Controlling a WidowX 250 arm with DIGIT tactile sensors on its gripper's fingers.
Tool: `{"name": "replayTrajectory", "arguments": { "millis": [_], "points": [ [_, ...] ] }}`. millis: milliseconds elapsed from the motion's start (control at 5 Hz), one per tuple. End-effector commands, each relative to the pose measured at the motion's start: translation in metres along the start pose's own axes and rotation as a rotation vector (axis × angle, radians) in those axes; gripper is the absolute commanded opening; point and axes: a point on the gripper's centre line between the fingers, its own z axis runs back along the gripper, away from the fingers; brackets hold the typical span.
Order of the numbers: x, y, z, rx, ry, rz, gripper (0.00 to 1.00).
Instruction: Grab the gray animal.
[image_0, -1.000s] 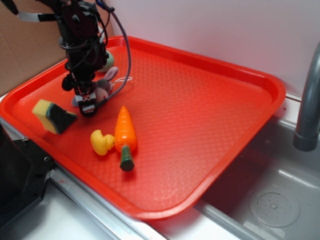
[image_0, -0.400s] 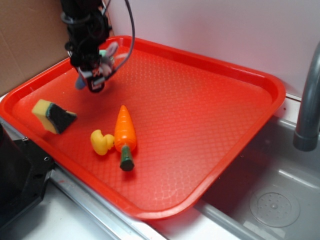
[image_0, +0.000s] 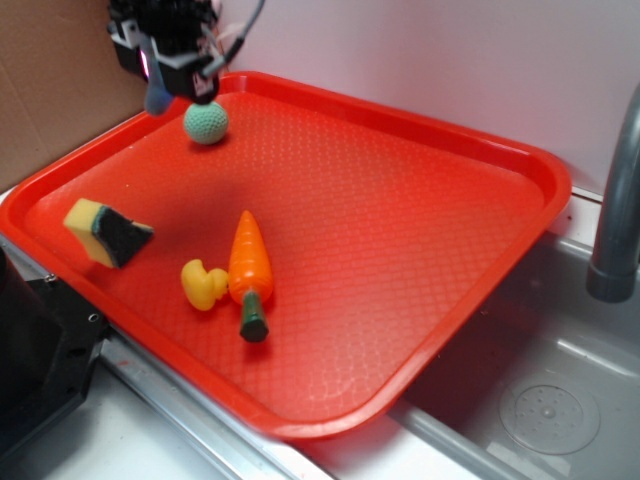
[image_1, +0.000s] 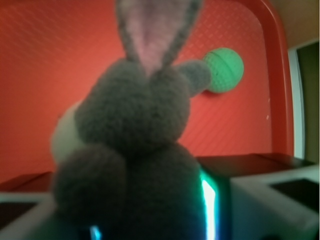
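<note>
In the wrist view the fuzzy gray animal (image_1: 132, 150) fills the frame, its long ear lined in pale pink, with blurred dark housings at either side. In the exterior view the end effector (image_0: 170, 70), at the upper left, is clenched on it above the textured red plastic tray (image_0: 400, 200). A second ago it was low on the tray near the wedge-shaped sponge (image_0: 105, 232); now it hangs above the knitted green ball (image_0: 206, 122). The smooth carrot (image_0: 249, 268) and yellow duck (image_0: 203, 284) lie unmoved.

The tray's (image_0: 420, 130) right half is left open; ball (image_0: 206, 122), sponge (image_0: 105, 232), duck (image_0: 203, 285) and carrot (image_0: 249, 268) are found left.
</note>
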Motion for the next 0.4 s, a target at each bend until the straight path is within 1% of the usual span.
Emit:
{"name": "replayTrajectory", "arguments": {
  "millis": [0, 200],
  "points": [
    [0.0045, -0.032, 0.0475, -0.116, -0.053, -0.031, 0.0],
    [0.0062, -0.0402, 0.049, -0.095, -0.059, 0.006, 0.0]
  ]
}}
